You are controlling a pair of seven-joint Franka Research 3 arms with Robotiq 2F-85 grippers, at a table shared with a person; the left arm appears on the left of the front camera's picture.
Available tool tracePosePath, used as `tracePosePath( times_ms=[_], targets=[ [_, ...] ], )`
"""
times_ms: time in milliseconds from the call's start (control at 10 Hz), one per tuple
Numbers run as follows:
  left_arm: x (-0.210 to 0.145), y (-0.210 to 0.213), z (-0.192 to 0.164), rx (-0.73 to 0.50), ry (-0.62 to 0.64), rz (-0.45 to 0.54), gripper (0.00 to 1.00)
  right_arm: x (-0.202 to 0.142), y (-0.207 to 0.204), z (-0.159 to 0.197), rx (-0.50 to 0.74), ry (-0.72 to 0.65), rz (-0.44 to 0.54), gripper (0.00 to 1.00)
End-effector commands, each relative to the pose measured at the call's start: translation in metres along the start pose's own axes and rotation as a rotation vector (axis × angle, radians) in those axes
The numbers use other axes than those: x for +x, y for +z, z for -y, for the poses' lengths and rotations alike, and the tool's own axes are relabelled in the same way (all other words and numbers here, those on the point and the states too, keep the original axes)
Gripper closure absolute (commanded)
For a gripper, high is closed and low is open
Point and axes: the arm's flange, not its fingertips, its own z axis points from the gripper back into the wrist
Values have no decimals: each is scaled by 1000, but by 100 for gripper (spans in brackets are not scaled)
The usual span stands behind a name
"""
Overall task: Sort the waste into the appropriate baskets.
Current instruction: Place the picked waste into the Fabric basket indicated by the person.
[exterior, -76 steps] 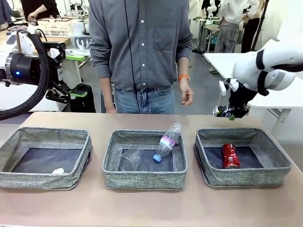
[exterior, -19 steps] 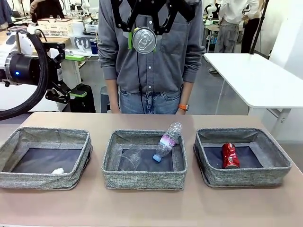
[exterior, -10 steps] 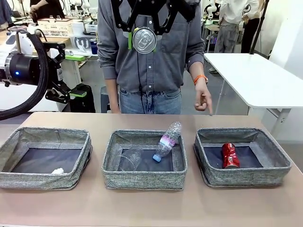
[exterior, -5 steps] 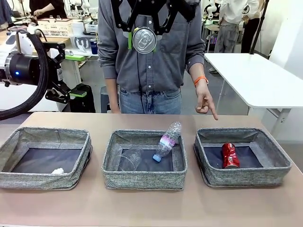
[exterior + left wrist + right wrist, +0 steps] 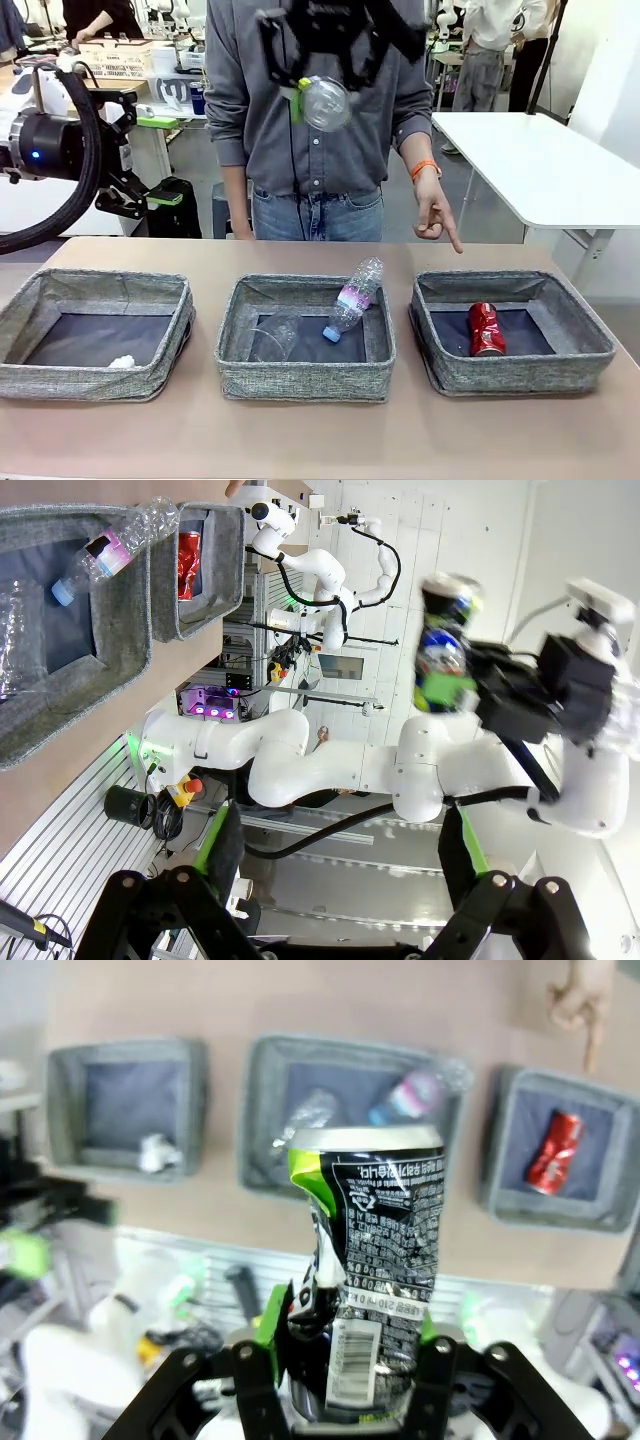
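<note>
One dark can [image 5: 365, 1260] pinched in my right gripper [image 5: 325, 95] has just swung aloft as the person's hand [image 5: 432, 215] points at the right basket [image 5: 590, 345]; left gripper [image 5: 335, 865] spread.

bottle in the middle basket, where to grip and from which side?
Judging by its pose, take the bottle across the labelled mid-body, from above. It leans cap-down: the blue cap rests on the middle basket floor and the base is propped over the far rim, so the body sits clear. Set the fingers across its long axis, away from the clear cup at its left.
</note>
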Motion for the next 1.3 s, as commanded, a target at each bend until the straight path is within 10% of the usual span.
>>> tracePosePath(
  times_ms=[0,700,1200],
  targets=[
    [-2,-2,3,-18,1,0,0,-12,-65,70,-37,9,37,48],
    [-2,-2,3,-18,1,0,0,-50,-173,235,35,-51,-97,48],
    [-2,-2,3,-18,1,0,0,-59,-204,267,46,-173,-106,48]
  ],
)
